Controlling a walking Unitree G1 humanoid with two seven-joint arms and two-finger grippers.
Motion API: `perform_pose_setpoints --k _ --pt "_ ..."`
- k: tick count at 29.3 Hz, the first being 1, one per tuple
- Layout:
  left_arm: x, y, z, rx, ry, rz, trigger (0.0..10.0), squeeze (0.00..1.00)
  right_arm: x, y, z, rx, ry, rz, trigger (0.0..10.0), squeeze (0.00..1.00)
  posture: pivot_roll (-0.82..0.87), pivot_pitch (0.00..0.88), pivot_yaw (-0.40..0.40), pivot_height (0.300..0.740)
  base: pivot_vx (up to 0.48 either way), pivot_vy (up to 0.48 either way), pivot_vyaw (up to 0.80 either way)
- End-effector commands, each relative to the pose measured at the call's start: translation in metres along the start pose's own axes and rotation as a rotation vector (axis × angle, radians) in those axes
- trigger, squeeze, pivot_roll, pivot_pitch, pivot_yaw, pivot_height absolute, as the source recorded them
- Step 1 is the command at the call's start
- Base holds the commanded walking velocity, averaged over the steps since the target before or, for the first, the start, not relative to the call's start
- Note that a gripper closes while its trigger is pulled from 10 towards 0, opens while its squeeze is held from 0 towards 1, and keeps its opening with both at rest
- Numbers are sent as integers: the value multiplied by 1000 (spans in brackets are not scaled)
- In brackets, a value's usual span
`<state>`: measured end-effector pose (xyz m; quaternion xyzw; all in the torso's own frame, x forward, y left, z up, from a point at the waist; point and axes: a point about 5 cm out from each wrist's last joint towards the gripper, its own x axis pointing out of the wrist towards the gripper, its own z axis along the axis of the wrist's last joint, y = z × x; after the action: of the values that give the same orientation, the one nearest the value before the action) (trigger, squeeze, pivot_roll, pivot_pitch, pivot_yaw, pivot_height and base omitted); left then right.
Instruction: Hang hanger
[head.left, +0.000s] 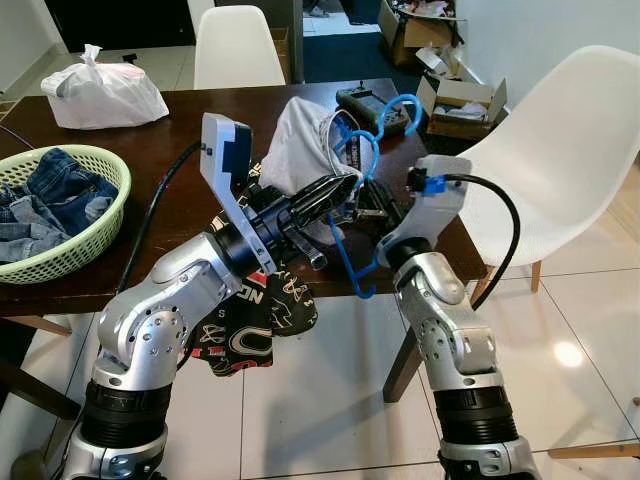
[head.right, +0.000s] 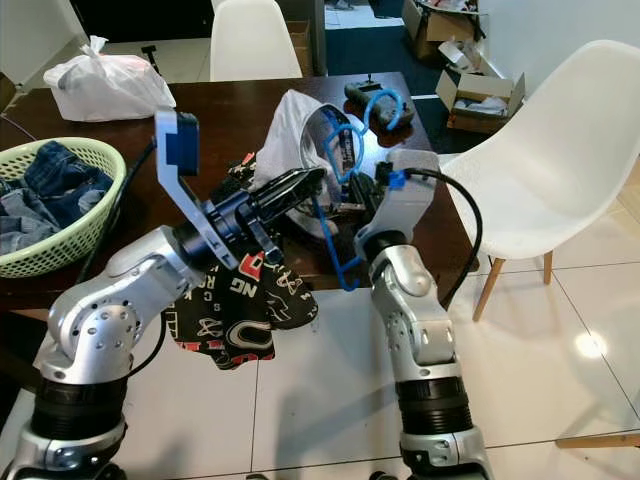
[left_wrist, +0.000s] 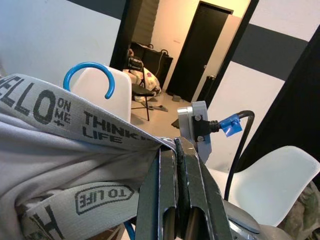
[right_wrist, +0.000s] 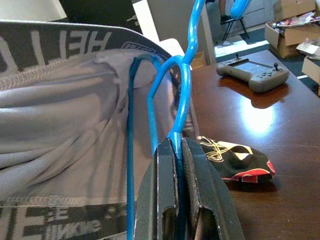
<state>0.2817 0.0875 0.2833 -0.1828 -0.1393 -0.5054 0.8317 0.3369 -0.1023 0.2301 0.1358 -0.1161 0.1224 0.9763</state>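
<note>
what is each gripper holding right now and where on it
Left gripper pinches the grey garment at its printed waistband. Right gripper clamps the blue hanger on its wire below the hook.

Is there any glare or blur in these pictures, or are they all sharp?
Eye views: sharp, with a bright glare spot on the floor tiles. Right wrist view: light glares off the dark table, and the blue hanger is crisp. Left wrist view: the grey waistband is sharp, the room behind softer.
</note>
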Motion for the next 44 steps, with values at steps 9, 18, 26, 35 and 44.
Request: perform_pose_setpoints --k 9,18,26,35,44 --pt "-2 -5 4 0 -21 -12 10000 0 2 0 0 36 -13 -2 0 0 68 158 32 740 0 0 0" --pt "-12 21 22 48 -75 143 10000 1000 1 5 7 90 -47 61 0 0 66 154 33 740 0 0 0" --pt "-31 0 17 116 59 -48 10000 1000 3 1 16 89 -91 63 0 0 68 147 33 740 0 0 0" --pt "-36 -19 -4 120 194 -157 10000 1000 7 -2 33 158 -167 76 0 0 75 145 28 740 0 0 0" --pt "-34 -18 0 122 164 -138 10000 1000 10 -1 52 -101 -237 84 0 0 74 146 28 740 0 0 0"
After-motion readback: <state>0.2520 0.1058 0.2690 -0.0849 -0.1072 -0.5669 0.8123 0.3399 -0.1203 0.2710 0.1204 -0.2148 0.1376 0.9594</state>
